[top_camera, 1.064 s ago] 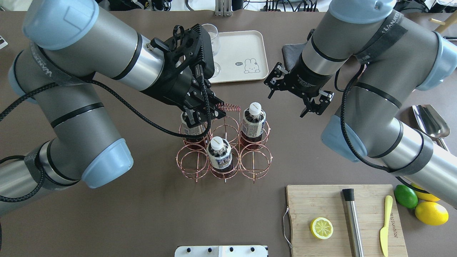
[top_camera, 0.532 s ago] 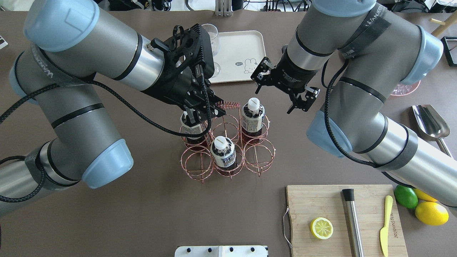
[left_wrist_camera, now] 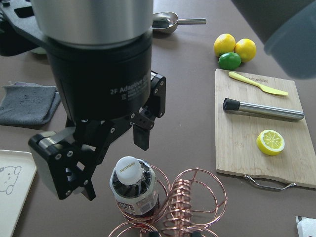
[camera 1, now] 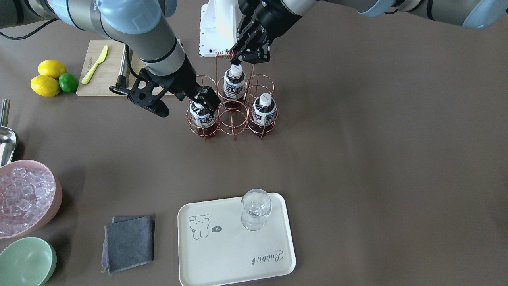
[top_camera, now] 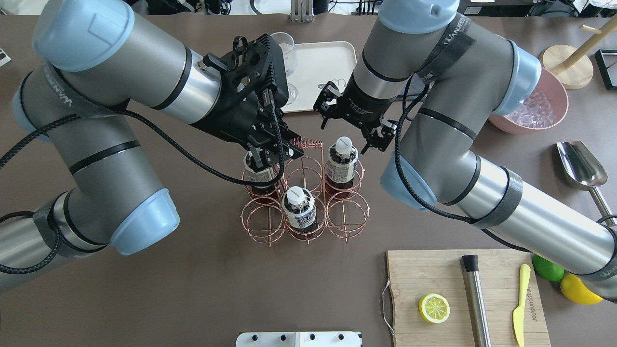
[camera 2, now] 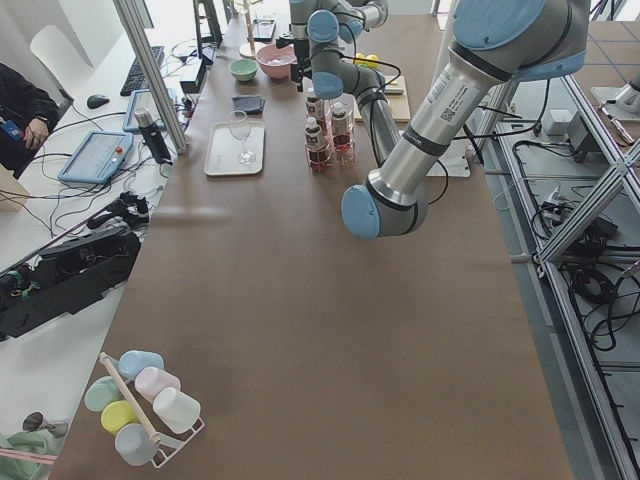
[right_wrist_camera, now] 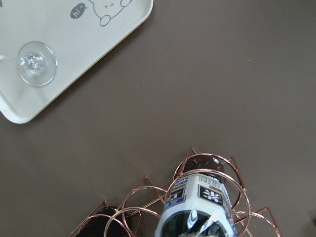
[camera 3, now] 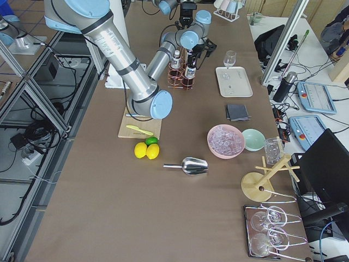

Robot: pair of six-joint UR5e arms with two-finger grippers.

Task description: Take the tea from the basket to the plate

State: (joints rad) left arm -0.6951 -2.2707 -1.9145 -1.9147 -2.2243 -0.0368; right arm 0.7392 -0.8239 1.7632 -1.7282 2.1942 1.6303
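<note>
Right claw [left_wrist_camera: 109, 165] has swung in astride the "suntory"-capped tea [left_wrist_camera: 134, 190], spread wide; left claw [top_camera: 277, 155]: clenched.

Right tool [camera 1: 183, 105], jaws spread wide, at top of tea [camera 1: 202, 116] in basket [camera 1: 233, 111]. Left tool [camera 1: 249, 55] just beside handle coil [camera 1: 223, 53].

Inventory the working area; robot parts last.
tea bottles: 3, dark brown, in basket
basket: 1, rose-gold wire, mid-table
tray: 1, cream, far side
glass: 1, clear, on tray
cloth: 1, grey, by tray
bowls: 2, pink with ice, pale green, far right
scoop: 1, metal, right edge
cutting board: 1, wooden, near right, holding lemon half, metal rod, yellow knife
lemons: 2, yellow, with 1 green lime, beside board
left hand: 1, black, closed on basket handle
right hand: 1, black, open above a bottle
</note>
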